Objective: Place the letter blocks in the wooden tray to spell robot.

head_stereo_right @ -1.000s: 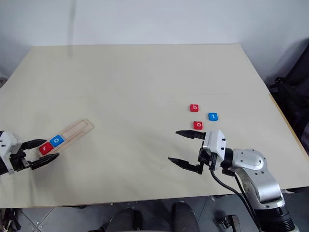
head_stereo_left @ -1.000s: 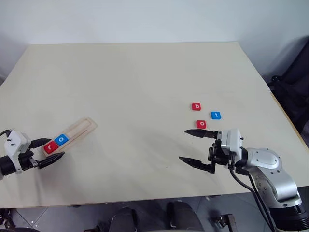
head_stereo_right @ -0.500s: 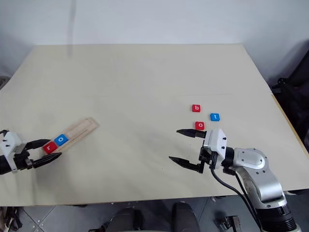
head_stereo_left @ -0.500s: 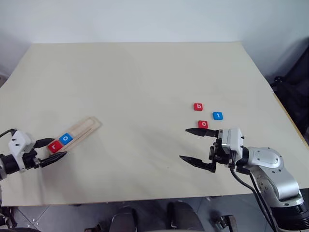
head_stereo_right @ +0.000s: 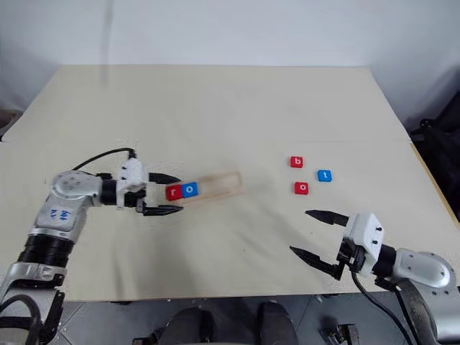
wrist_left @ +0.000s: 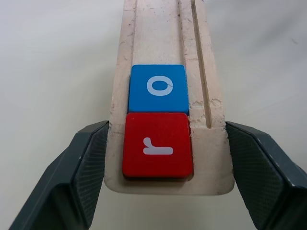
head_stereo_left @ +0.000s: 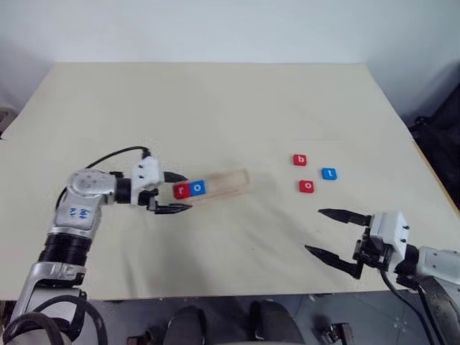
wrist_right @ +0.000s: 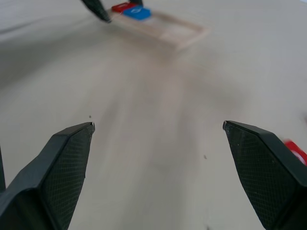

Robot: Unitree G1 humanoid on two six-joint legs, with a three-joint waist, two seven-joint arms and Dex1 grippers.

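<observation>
My left gripper is shut on the near end of the wooden tray, one finger pressed to each long side. The pale tray lies roughly crosswise left of the table's middle. In its slot sit a red "r" block at the gripped end and a blue "o" block beside it. Three loose letter blocks lie on the table to the right: a red "b", a blue "t" and a red "o". My right gripper hangs open and holds nothing, near the front edge below those three.
The pale wooden table stretches bare behind the tray and blocks. Its front edge runs just under my right gripper, and its right edge lies close to the loose blocks. A dark object stands off the table at the right.
My left gripper has swept the tray, with "r" and "o" in it, from the table's left side toward the middle and turned it. My right gripper has drawn back toward the front right.
</observation>
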